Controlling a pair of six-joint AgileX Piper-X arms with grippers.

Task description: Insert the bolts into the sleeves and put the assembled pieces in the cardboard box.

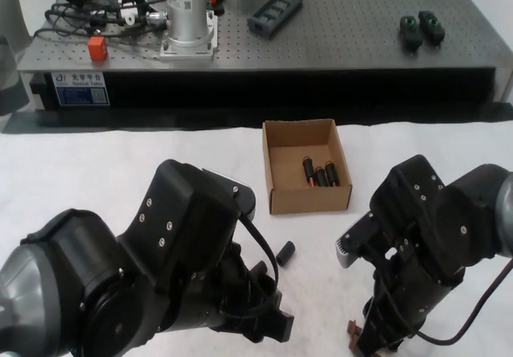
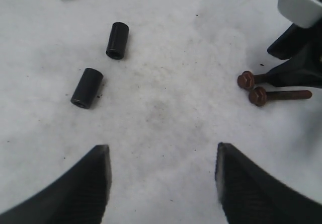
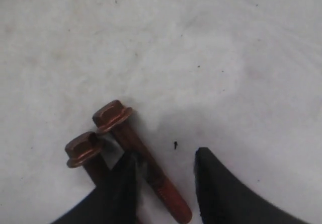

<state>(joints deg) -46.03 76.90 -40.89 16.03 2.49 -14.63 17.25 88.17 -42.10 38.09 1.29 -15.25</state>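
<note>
Right gripper point(image 3: 165, 158), parted, straddles one bolt point(image 3: 132, 133) at near right; the second bolt point(image 3: 83, 148) lies just beside, so closing may snag both. Left gripper point(image 2: 163, 156) hangs parted by two sleeves point(image 2: 87, 87).

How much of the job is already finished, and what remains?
Done: three assembled pieces lie in the cardboard box. In hand: the right gripper, open, straddles one bolt, not yet gripped. Left: that bolt, a second bolt and two sleeves lie loose on the cloth, unjoined and unboxed.
</note>
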